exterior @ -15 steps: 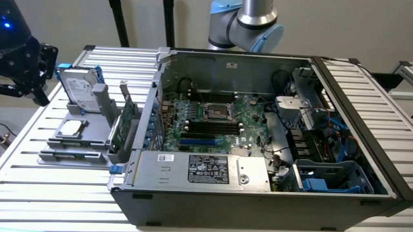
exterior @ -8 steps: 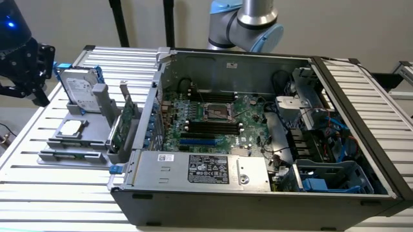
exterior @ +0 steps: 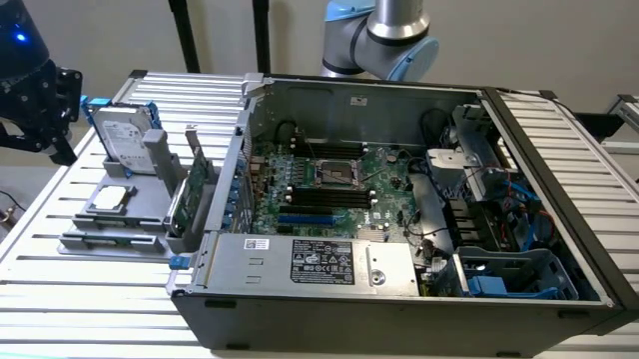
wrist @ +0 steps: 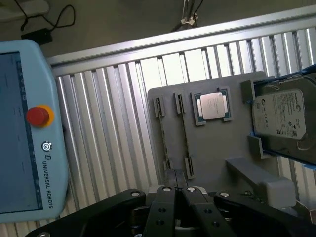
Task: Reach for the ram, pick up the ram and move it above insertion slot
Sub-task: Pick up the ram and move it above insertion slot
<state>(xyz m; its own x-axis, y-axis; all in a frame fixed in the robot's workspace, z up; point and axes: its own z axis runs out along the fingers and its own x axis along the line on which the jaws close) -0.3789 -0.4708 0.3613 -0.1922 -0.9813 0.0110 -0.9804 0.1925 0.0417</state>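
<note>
The light-blue teach pendant [wrist: 24, 133] bears the words "UNIVERSAL ROBOTS"; the hard drive [wrist: 280, 117] label's print apparently cannot be made out.

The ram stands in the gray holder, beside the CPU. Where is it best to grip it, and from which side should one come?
Take the ram at mid-length, across its two flat faces, coming straight down from above. It seems to stand on its long edge in the gray holder, so its thin top edge faces up, and the middle looks free of the holder's ends.
</note>
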